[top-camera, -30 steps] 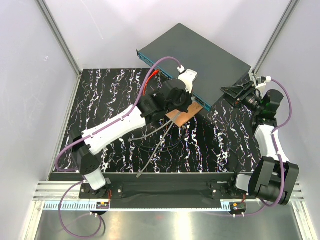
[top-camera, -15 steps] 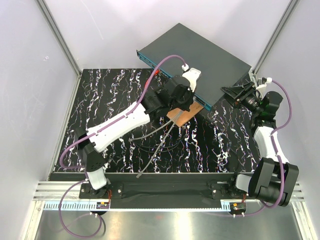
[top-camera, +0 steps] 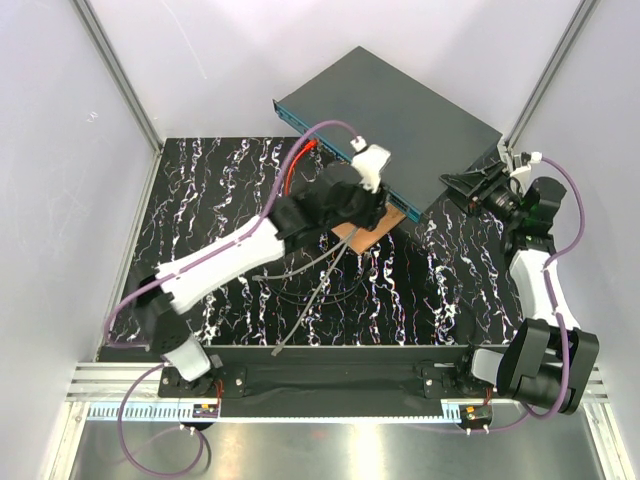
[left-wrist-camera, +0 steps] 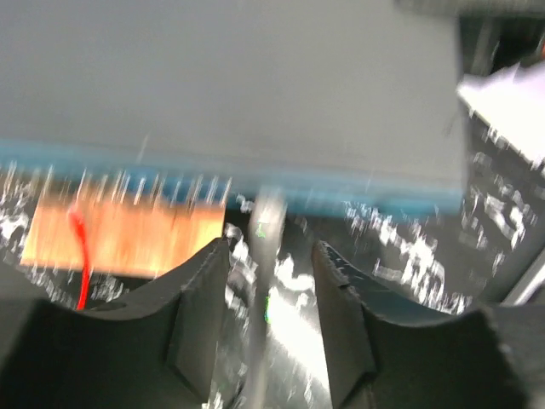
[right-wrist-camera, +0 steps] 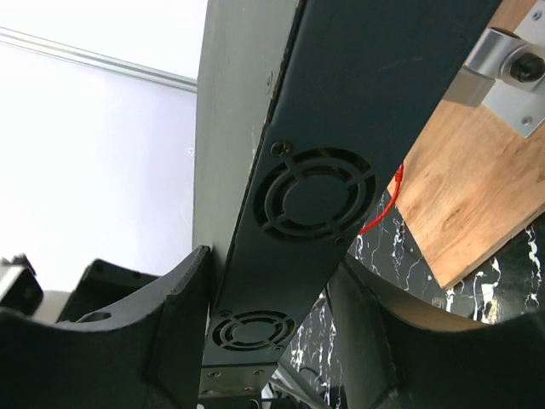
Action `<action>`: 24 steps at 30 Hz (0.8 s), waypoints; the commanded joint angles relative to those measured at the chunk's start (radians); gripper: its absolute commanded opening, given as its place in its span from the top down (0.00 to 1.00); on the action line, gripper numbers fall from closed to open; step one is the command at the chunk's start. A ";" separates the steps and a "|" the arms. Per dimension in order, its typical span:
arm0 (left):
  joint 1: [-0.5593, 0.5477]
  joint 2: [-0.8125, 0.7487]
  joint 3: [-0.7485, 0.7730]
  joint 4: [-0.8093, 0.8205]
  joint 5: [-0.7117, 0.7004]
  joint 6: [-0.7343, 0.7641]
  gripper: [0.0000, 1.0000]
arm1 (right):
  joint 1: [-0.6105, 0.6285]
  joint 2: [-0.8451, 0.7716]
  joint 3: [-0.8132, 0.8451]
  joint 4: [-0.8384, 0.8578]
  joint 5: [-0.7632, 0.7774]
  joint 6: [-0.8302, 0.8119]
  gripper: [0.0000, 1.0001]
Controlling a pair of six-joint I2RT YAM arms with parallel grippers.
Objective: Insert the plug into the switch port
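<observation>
Lately dropped at left elbow, wrist drawn slightly leftward. Reaches left gripper [left-wrist-camera: 270, 251], jaws parted either side of blurred grey cable [left-wrist-camera: 268, 213], toward teal face of switch [top-camera: 400, 110] at far edge of table [top-camera: 200, 200]. Clamps right gripper [top-camera: 462, 187] on its fan end.

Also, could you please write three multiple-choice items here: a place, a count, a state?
1. The brown plate lies: A) by the switch's blue face B) atop the switch C) at the table's near edge
2. How many fan grilles on the switch's end? A) one B) two C) five
3. The right end effector is: A) shut on nothing B) holding a wire C) clamped on the switch
A, it borders the blue strip; B, two show; C, the switch fills its gap.
</observation>
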 commanded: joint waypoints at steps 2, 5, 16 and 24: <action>0.024 -0.251 -0.150 0.092 0.026 0.034 0.49 | 0.069 0.026 0.069 -0.037 -0.046 -0.129 0.92; 0.040 -0.399 -0.216 0.045 0.014 0.022 0.46 | 0.063 0.032 0.069 -0.043 -0.051 -0.124 0.81; 0.545 -0.636 -0.443 -0.299 0.094 -0.018 0.43 | 0.035 -0.006 0.197 -0.373 -0.038 -0.326 0.00; 0.820 -0.423 -0.552 -0.331 0.195 0.014 0.46 | 0.012 -0.035 0.371 -0.768 0.023 -0.601 0.00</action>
